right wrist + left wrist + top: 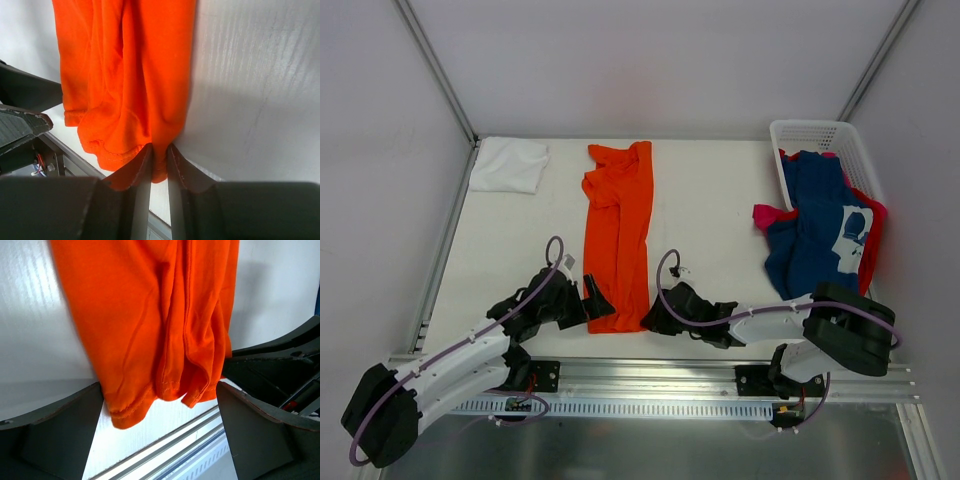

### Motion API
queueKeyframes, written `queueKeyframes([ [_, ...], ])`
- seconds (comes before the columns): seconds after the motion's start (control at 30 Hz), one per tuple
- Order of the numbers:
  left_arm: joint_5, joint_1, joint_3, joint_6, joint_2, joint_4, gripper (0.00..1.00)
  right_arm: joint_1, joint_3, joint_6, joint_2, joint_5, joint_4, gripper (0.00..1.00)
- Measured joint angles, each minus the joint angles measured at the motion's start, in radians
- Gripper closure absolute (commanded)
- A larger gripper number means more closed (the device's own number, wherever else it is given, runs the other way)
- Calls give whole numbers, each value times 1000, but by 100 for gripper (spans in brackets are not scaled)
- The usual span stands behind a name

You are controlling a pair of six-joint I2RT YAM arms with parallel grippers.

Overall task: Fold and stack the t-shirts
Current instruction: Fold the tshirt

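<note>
The orange t-shirt (618,230) lies folded into a long strip down the middle of the table, hem toward me. My left gripper (592,300) is open at the hem's left corner; in the left wrist view its fingers (60,435) stand wide apart with the orange hem (150,340) between them. My right gripper (655,318) is shut on the hem's right corner; the orange cloth (159,165) is pinched between its fingers. A white t-shirt (510,164) lies folded at the far left. The navy t-shirt (820,225) with white print and a pink-red one (772,215) hang out of the basket.
A white lattice basket (815,135) stands at the far right corner. The metal rail (650,375) runs along the table's near edge. Grey walls and frame posts enclose the table on both sides.
</note>
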Motion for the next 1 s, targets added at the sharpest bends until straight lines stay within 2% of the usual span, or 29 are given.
queueKeyframes([
  [0.13, -5, -6, 0, 5, -50, -74, 10, 0, 0, 1, -8, 6, -16, 80],
  [0.3, -20, -6, -26, -2, -122, -132, 28, 0, 0, 1, -11, 13, -25, 82],
  [0.7, -64, -6, -23, -33, -92, -141, 35, 0, 0, 2, -2, 14, -13, 87],
  [0.93, -68, -6, -27, -52, -24, -57, 43, 0, 0, 3, 11, 14, 7, 88],
  [1.0, -68, -6, -27, -55, 13, -15, 53, 0, 0, 5, 17, 14, 17, 88],
])
